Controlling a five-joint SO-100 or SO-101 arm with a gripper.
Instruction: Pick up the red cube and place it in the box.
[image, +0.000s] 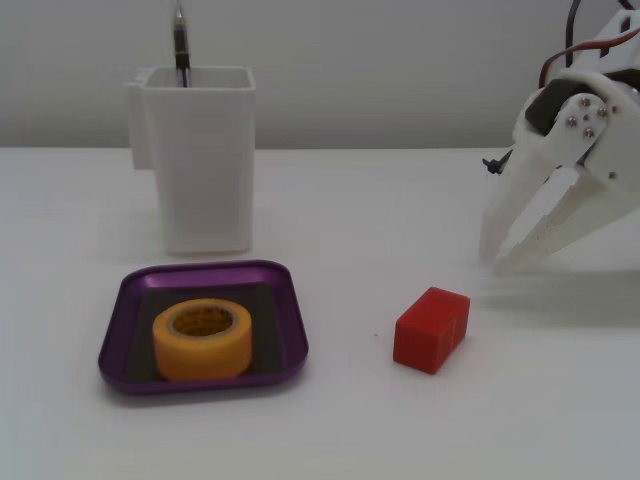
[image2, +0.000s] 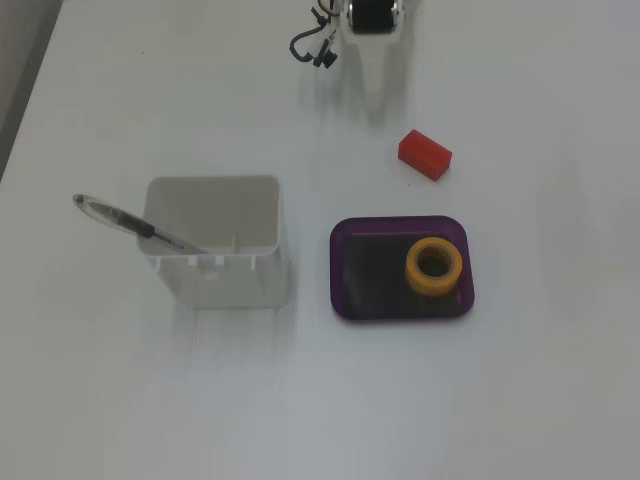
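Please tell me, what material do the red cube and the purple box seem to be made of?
The red cube looks like solid matte plastic, or perhaps painted wood: an even, dull red with softly rounded edges and no glare. The box looks like metal, perhaps anodised aluminium: its purple rim has a smooth metallic sheen, while the floor inside is dark and flat, possibly a liner.

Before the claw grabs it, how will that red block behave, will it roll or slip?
The red cube looks like a solid block lying on a flat face, so it probably slides rather than rolls if nudged. Its matte surface likely grips well, though the rounded edges could let it twist between the claw's narrow white tips. It seems small, probably light and rigid.
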